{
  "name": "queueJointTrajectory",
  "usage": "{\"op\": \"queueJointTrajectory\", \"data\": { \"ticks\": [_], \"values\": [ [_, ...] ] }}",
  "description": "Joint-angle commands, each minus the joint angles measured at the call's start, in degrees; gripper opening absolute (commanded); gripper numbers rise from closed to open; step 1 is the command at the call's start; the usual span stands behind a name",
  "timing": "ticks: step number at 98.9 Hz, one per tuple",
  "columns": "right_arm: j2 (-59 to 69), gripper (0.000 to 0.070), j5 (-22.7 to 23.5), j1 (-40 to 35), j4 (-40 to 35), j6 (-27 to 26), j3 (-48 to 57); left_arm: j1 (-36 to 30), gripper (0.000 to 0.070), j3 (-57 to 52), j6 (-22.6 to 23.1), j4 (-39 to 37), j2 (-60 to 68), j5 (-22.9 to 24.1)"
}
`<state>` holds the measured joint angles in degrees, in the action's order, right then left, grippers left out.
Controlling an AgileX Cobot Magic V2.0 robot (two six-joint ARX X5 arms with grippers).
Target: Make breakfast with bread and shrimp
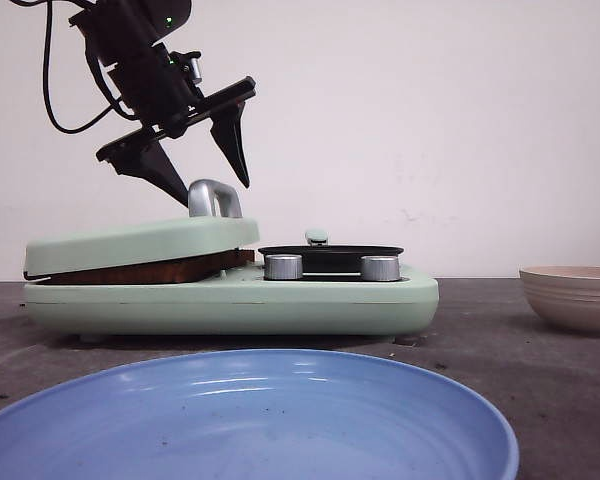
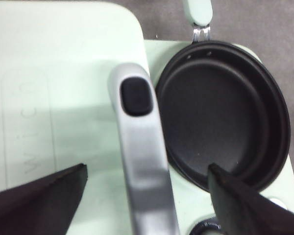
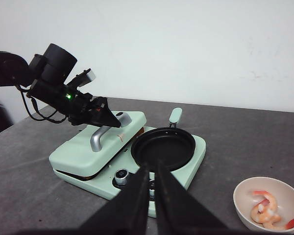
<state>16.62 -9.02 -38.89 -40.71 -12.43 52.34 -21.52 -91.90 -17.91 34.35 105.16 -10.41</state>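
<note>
Backdrop: plain pale wall behind a dark grey worktop.
Breakfast maker: a mint-green appliance sits on the worktop; every place below is given from it.
Lid: its green lid is lowered over the sandwich side, slightly tilted, with a silver handle on top.
Bread: a brown-crusted edge of the bread shows in the gap between lid and base; how many slices lie there cannot be told.
Pan: a round black pan rests on the maker's other half, with two silver knobs on the front edge just below it.
Left hand: the left hand hangs just above the lid handle, fingers spread wide either side of it, gripping nothing.
Right hand: the right hand is off the maker's front, fingers nearly together with only a thin gap, nothing between them.
Shrimp: the shrimp lies in a pale bowl on the worktop, well apart from the maker on its pan side.
Plate: a blue plate lies in front of the maker.
</note>
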Motion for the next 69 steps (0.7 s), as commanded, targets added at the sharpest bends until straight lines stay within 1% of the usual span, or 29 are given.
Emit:
{"op": "queueJointTrajectory", "data": {
  "ticks": [1,10,14,21,29,35,42,49,59,64,69],
  "values": [
    [0.1,0.0007,-0.3,-0.3,0.3,-0.3,0.5,-0.2,0.0474,-2.5,0.5,-0.4,0.3,-0.1],
    [0.1,0.0007,-1.9,-0.3,0.3,-0.4,0.5,-0.3,0.0463,-3.2,0.5,-0.4,-1.7,-0.1],
    [0.2,0.0007,-2.7,-0.3,0.3,-0.5,0.5,-0.3,0.0429,-3.3,0.5,-0.4,-3.0,-0.1],
    [0.7,0.0006,-5.0,-0.3,0.5,-0.8,0.5,-0.7,0.0311,-3.3,0.5,0.1,-5.4,-0.1],
    [1.9,0.0006,-9.3,-0.3,0.1,-0.7,0.5,-1.0,0.0142,-3.3,0.9,2.0,-8.5,-0.1],
    [3.2,0.0007,-13.6,-0.3,-0.3,-0.6,0.5,-1.0,0.0005,-3.3,1.4,4.4,-10.9,0.0],
    [5.2,0.0006,-18.6,-0.3,0.2,-0.6,0.5,-1.1,0.0,-3.3,2.7,7.0,-13.8,0.1],
    [7.5,0.0007,-21.1,-0.3,1.8,-0.7,0.5,-1.4,0.0,-3.3,5.2,9.2,-16.6,0.1],
    [11.1,0.0006,-20.6,-0.1,5.4,-1.3,0.5,-2.1,0.0,-3.3,8.1,11.8,-21.0,0.1],
    [13.2,0.0006,-19.0,0.3,7.6,-2.1,0.5,-2.6,0.0,-3.3,9.1,12.7,-23.3,0.1],
    [15.5,0.0007,-16.3,1.0,9.7,-2.6,0.5,-3.1,0.0,-3.3,9.8,13.2,-25.6,0.1]
  ]
}}
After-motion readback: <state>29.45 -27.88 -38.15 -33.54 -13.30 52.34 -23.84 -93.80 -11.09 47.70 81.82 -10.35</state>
